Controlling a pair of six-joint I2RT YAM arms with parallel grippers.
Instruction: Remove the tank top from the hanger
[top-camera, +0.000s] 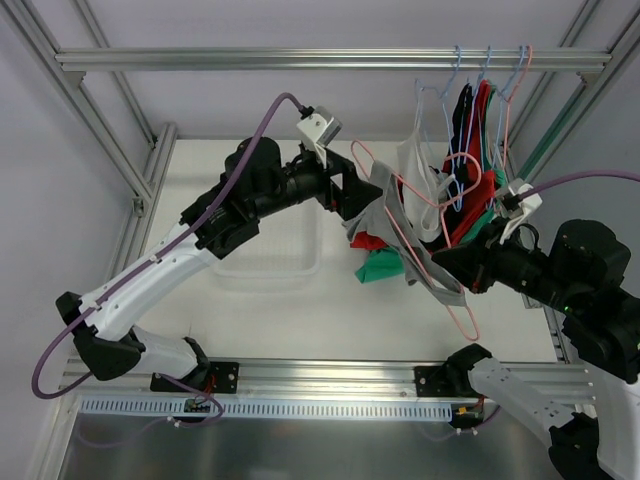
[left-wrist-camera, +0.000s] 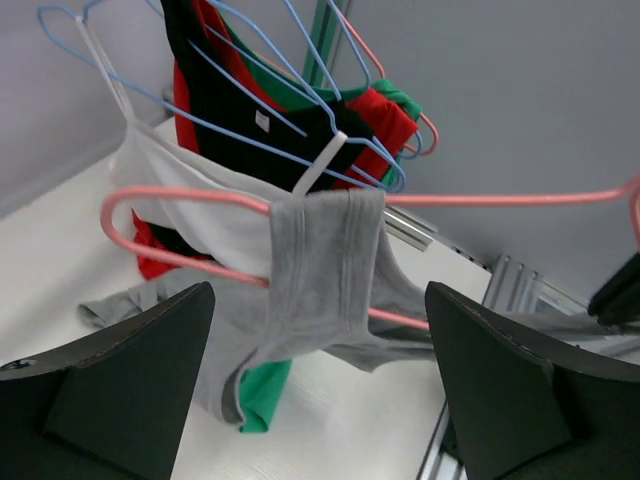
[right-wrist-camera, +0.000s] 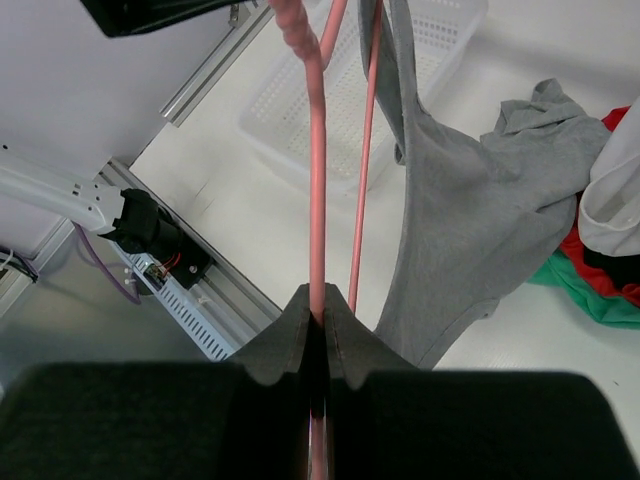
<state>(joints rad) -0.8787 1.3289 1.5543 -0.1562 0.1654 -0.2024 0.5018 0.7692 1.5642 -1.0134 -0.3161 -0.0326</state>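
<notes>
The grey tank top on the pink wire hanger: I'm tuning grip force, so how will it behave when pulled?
Likely floppy: the grey tank top sags in folds over the pink wire hanger. Probably light, as the thin wire stays fairly straight under it. It may snag, since its strap drapes over the hanger's arm.

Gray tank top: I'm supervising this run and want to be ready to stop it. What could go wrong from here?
1. The gray tank top hangs looped over the pink hanger, which the right end effector pinches by its thin wire; a hard pull could drag it free.
2. The open left end effector faces the fabric with a white top close behind; closing might catch that too.
</notes>
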